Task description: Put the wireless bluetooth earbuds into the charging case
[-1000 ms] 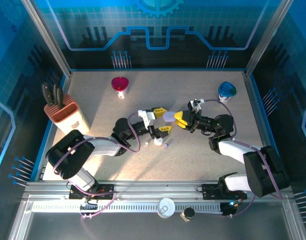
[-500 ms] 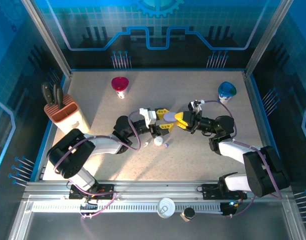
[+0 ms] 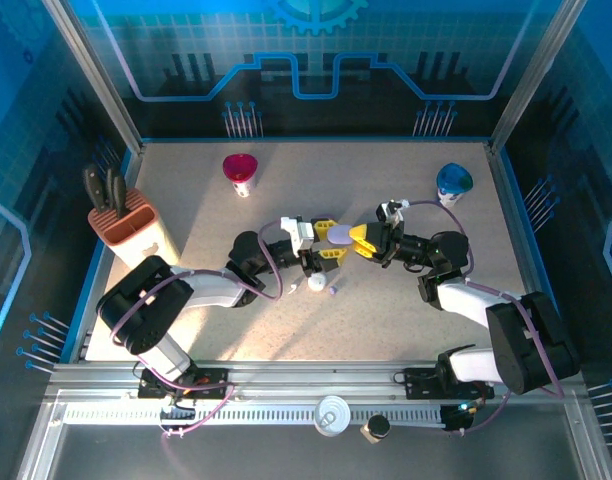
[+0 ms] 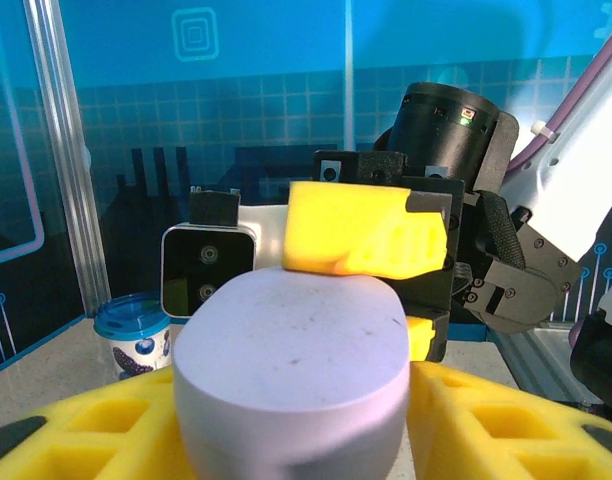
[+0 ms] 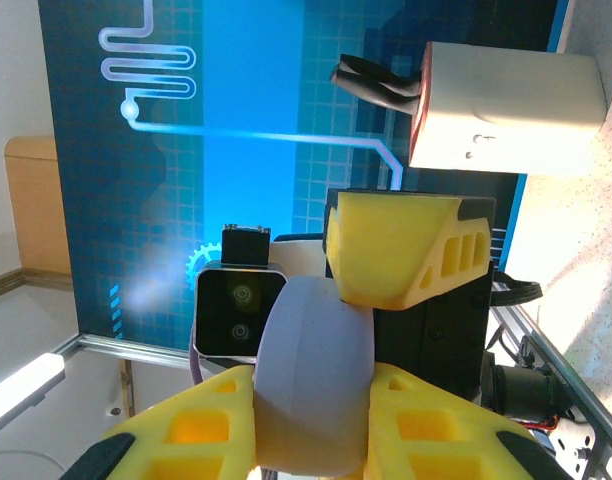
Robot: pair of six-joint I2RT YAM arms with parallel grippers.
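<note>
Both pincers are at the same lavender charging case, held clear of the table around its middle. Left pincer is closing across one end, its yellow fingers to both sides. Right pincer is clamped on the opposite end. My read: a two-arm hold in the making, either to steady the case while the lid gets worked open or to pass it across. Earbuds aren't in it: a white earbud and a purple earbud lie on the table just toward the near edge from the pincers. Can't make out a lid seam or hinge, or any other earbuds; the inside of the case is hidden
</note>
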